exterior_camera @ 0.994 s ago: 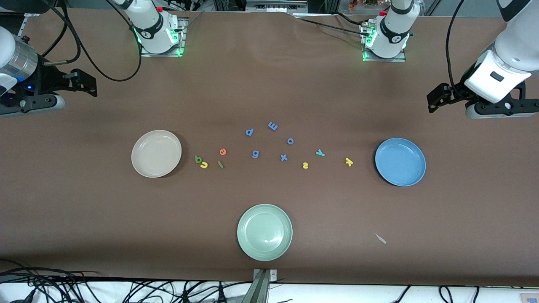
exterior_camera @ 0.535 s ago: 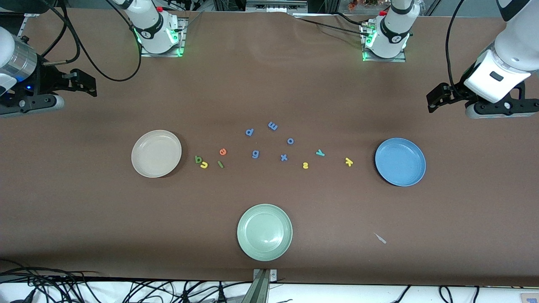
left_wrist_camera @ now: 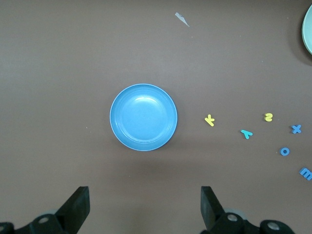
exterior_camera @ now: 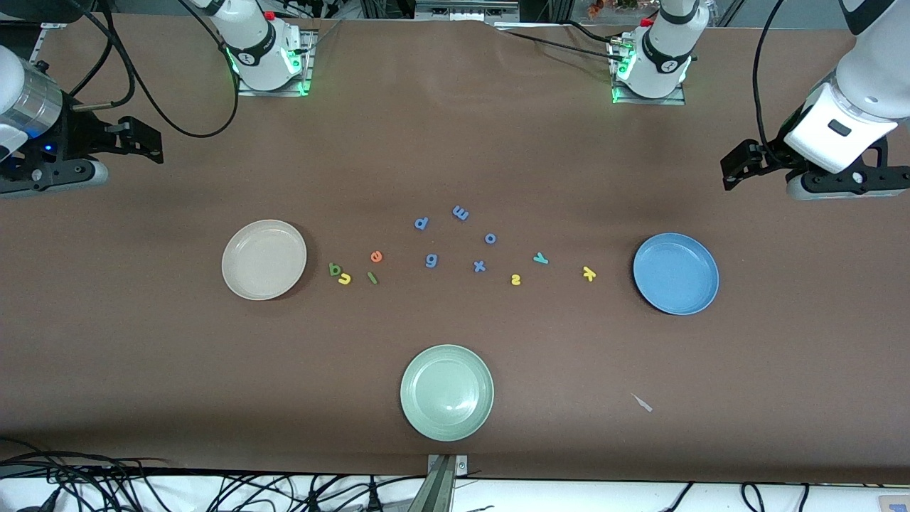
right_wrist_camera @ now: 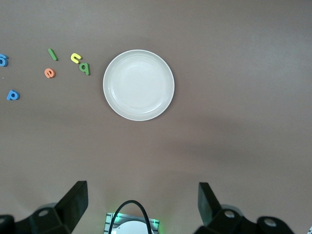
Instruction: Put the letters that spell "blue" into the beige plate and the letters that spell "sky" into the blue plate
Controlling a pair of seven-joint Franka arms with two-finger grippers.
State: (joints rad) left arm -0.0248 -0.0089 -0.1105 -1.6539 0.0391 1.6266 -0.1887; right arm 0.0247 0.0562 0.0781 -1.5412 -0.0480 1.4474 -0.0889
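Both plates, beige plate [exterior_camera: 264,259] and blue plate [exterior_camera: 675,274], hold nothing; left gripper [left_wrist_camera: 142,207] and right gripper [right_wrist_camera: 141,204] hover, jaws spread.

Around the plain brown table [exterior_camera: 455,142], a cream-beige plate [exterior_camera: 264,259], a medium-blue plate [exterior_camera: 675,274] and a pale green plate [exterior_camera: 446,392]. Near the beige plate: green b [exterior_camera: 334,269], yellow u [exterior_camera: 345,279], green l [exterior_camera: 372,277], orange e [exterior_camera: 376,256]. Nearer the blue plate: yellow s [exterior_camera: 515,279], teal y [exterior_camera: 540,258], yellow k [exterior_camera: 588,273].

Beige plate [right_wrist_camera: 138,85] empty; b [right_wrist_camera: 85,68], u [right_wrist_camera: 75,58] beside it.
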